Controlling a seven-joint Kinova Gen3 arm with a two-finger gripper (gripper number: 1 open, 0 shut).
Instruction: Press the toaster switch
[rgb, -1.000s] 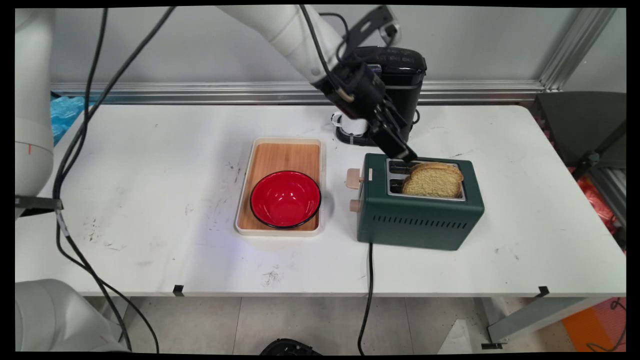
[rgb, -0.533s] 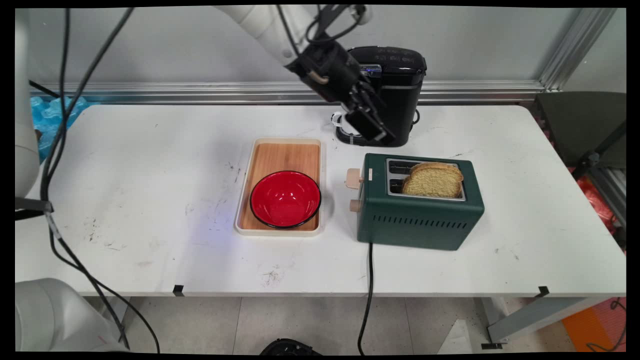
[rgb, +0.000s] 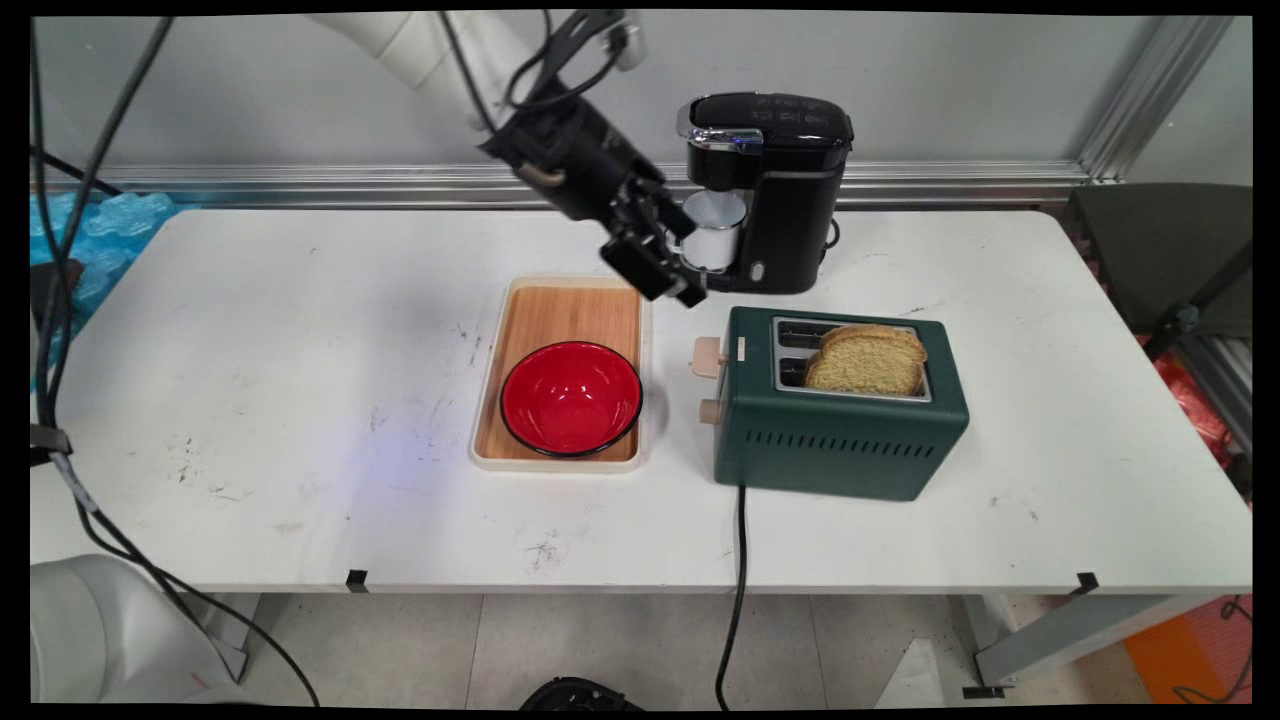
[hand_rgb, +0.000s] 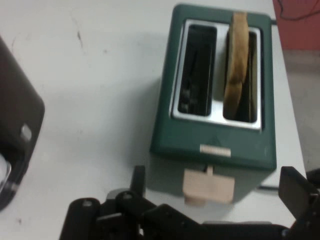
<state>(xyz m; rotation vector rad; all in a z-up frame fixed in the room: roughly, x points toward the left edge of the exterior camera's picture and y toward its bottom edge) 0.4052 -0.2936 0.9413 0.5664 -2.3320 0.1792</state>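
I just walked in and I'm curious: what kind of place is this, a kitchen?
Probably a lab set up as a mock kitchen: a green toaster holding bread, a black coffee maker and a red bowl on a scuffed white table.

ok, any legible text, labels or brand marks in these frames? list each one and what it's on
None can be read.
Toaster: a small pale plate on its end face above the lever; whatever it carries is too blurred to read.
Coffee machine: small marks on its glossy top, too small to read.
Bowl, tray and gripper: no lettering visible.
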